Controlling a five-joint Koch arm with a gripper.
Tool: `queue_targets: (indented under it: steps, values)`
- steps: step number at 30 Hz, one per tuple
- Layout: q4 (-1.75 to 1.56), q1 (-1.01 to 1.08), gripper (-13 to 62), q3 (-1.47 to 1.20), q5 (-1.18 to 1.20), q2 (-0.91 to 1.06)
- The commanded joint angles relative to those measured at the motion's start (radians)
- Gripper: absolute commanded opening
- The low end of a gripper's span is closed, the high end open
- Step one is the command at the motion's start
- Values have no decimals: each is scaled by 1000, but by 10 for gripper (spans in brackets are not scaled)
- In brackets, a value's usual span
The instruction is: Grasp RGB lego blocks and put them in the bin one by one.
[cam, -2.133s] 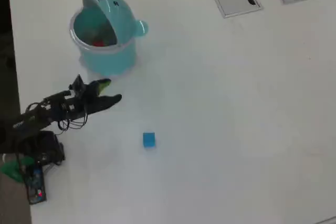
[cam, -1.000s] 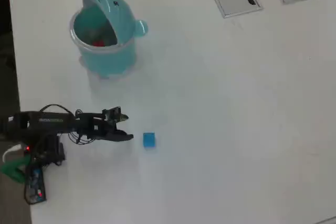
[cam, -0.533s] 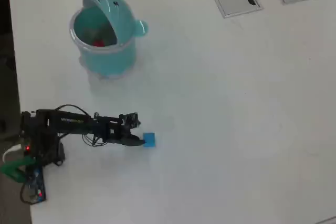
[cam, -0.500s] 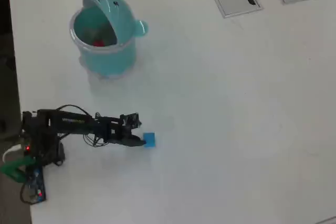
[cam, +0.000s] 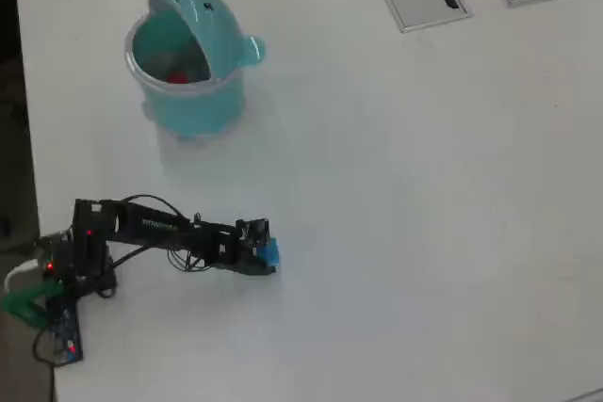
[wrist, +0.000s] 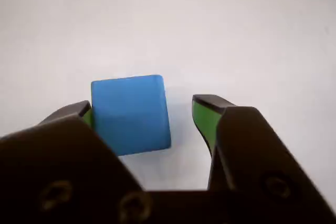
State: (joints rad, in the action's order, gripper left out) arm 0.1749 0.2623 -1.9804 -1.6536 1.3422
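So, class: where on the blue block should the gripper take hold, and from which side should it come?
Grip the blue block across its two flat side faces, coming from the arm's side as the gripper now does. In the wrist view the open jaws straddle it, one pad at its left face, a gap on the right.

One camera hung high above and looked straight down at the whole table. The other rode on the arm, very close, and looked forward past the gripper. Both saw the blue block.
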Motion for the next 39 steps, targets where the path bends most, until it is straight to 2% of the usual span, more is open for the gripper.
queue_targets:
  steps: [1,7,9,11,19,21,39]
  values:
    - [-69,-2,314,77,25,5]
    - [-149,-20,243,31,26,-2]
    - [-156,-40,241,25,32,12]
    - [-163,-61,208,17,57,40]
    - [-163,-169,188,-72,124,212]
    - [-163,-190,149,-77,166,256]
    - [-11,-426,149,-9,256,545]
